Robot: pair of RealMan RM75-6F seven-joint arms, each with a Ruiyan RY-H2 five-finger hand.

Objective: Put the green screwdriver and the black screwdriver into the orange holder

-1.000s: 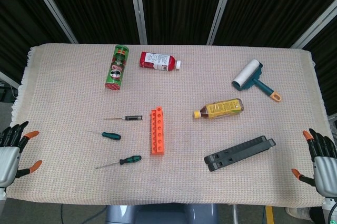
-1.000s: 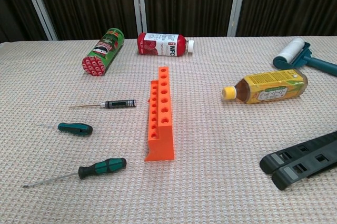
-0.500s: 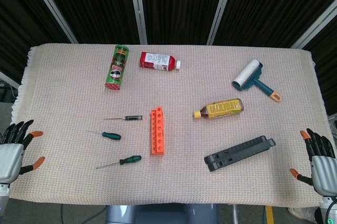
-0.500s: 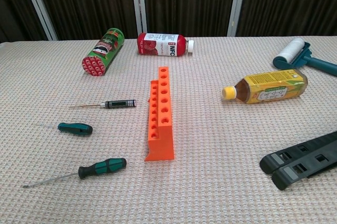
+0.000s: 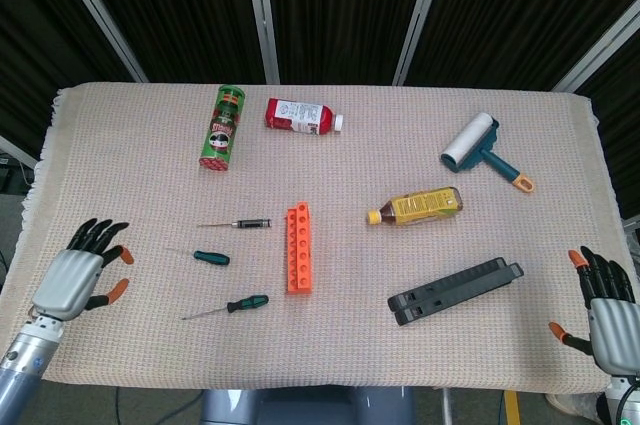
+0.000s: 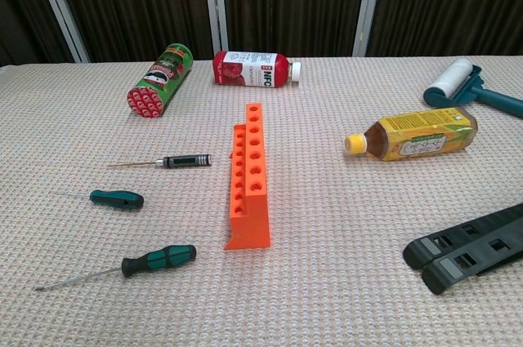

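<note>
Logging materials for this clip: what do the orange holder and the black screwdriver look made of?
Orange holder: likely moulded plastic, uniform matte orange with crisp round holes. Black screwdriver: thin shaft looks like metal; the black handle with pale bands could be metal or plastic.

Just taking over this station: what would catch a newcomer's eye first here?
The orange holder stands mid-table, its holes empty. Three screwdrivers lie to its left, none touched yet. The left hand hovers open over the table's left edge.
</note>
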